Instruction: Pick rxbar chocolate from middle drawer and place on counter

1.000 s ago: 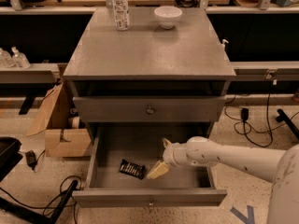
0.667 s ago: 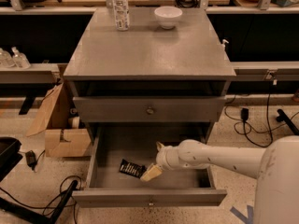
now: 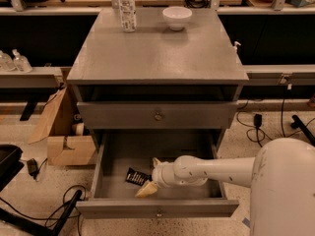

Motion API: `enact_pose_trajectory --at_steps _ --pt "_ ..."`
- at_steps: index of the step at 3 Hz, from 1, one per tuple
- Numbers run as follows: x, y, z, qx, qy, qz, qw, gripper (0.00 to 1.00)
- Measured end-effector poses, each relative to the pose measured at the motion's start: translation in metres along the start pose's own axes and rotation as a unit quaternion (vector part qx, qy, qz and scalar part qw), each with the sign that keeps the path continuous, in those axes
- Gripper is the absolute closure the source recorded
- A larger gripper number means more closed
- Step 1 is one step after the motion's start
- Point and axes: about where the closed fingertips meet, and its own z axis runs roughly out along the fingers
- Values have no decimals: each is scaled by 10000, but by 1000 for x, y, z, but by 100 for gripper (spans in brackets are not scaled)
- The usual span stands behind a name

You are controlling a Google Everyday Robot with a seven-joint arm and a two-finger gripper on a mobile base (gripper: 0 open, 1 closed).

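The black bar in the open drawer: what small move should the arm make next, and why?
Probably ease the pincer slightly toward the rxbar chocolate, then close. The pincer hangs open inside the middle drawer, and the bar lies just beside its fingertips, not yet gripped.

My gripper (image 3: 150,176), fingers spread, sits in the middle drawer (image 3: 157,208) below the counter's (image 3: 157,53) front edge. It covers the right end of the rxbar chocolate (image 3: 135,176); I cannot tell if they touch. The wrapper's lettering is too small to read. My arm (image 3: 221,170) hides part of the drawer floor. The bottle (image 3: 127,9) near the counter's back edge is cut off at the top.
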Motion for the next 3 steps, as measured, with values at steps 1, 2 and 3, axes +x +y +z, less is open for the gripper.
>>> enact_pose_trajectory --at_steps 1,2,3 --pt "-1 4 19 -85 30 24 10000 0" --pt "1 4 16 79 -73 -141 9998 0" --pt "1 4 16 79 -73 -141 9998 0"
